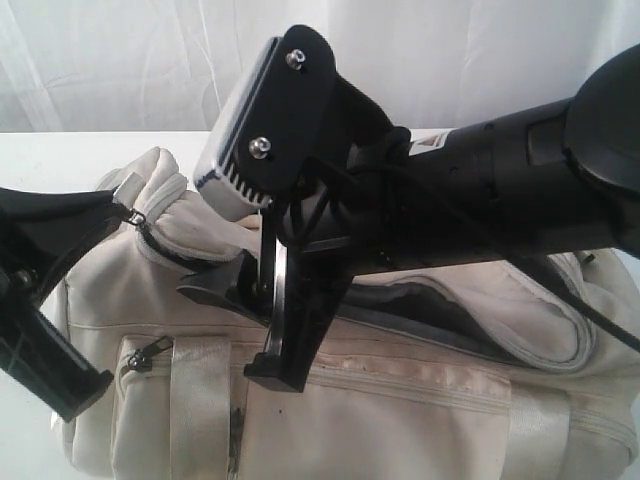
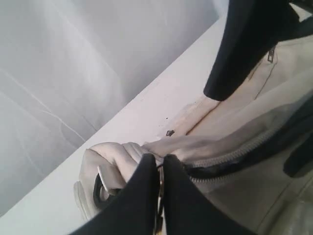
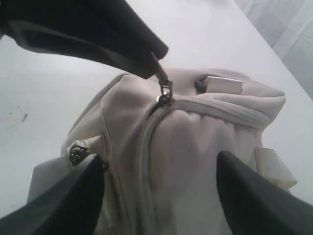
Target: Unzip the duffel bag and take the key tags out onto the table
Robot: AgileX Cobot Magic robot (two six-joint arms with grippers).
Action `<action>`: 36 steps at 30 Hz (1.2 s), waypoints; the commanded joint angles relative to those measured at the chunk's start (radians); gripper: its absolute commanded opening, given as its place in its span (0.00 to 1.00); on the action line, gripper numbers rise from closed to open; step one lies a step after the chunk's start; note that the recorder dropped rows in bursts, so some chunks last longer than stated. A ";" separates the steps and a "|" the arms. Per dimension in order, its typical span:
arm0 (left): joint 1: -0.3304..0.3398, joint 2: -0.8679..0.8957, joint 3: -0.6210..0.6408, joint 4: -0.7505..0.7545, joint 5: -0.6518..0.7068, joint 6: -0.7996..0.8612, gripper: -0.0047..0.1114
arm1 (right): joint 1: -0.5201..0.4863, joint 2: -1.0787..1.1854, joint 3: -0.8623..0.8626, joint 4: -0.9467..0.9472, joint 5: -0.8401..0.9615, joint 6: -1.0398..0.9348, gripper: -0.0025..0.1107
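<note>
Beneath the large cream-white soft fabric duffel bag [image 1: 400, 420] lies the wide flat white table [image 1: 50, 160], which extends past the bag's end and far side. The bag lies lengthwise, with its webbing straps and a zipped side pocket facing the exterior camera.

Above the bag's midsection, the black right gripper [image 3: 159, 157] hovers with its jaws spread wide. It holds nothing and points toward the bag's end.

At that end of the bag, the black left gripper [image 2: 161, 160] is pinched narrow on the small grey metal zipper pull [image 3: 165, 90] of the top zipper. The fabric there is bunched up around the grip.

Behind the pull, along the bag's top, the zipper halves stand apart and a strip of dark grey lining [image 1: 430, 305] shows in the gap.

Key tags: not visible in any view. They are presumably inside the bag, under the lining.

Step in hand, as judged: unzipping, at or near the end of the zipper's travel. Extraction has not begun.

Next move, as judged:
1. Keep the pull tensioned, or release it, so that the mouth of the bag stays open.
2. Lower the right gripper through the gap, clear of the zipper teeth.
3. Locate the tags before closing the jaws; the opening is narrow and the lining is dark.
</note>
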 commanded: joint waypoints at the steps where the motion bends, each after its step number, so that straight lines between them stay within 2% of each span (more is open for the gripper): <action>1: 0.002 -0.014 -0.012 0.171 0.027 -0.152 0.04 | 0.001 -0.007 -0.002 0.009 -0.008 -0.008 0.57; 4: 0.002 -0.014 -0.012 0.195 0.035 -0.187 0.04 | 0.001 -0.007 -0.002 0.009 -0.008 -0.008 0.57; 13: 0.002 -0.014 -0.012 0.096 -0.021 -0.152 0.04 | 0.001 -0.007 -0.002 0.009 -0.008 -0.008 0.57; 16: 0.002 -0.014 -0.012 -0.008 0.035 0.033 0.04 | 0.001 -0.007 -0.002 0.009 -0.008 -0.008 0.57; 20: 0.002 -0.014 -0.012 -0.122 0.043 0.172 0.04 | 0.001 -0.007 -0.002 0.009 -0.008 -0.008 0.57; 27: 0.002 -0.014 -0.012 -0.117 0.029 0.304 0.04 | 0.001 -0.007 -0.002 0.009 -0.008 -0.006 0.57; 32: 0.002 -0.014 -0.010 -0.053 -0.014 0.304 0.04 | 0.001 -0.007 -0.002 0.009 -0.008 -0.006 0.57; 36: 0.002 -0.014 -0.010 -0.051 -0.012 0.186 0.04 | 0.001 -0.007 -0.002 0.009 -0.008 -0.006 0.57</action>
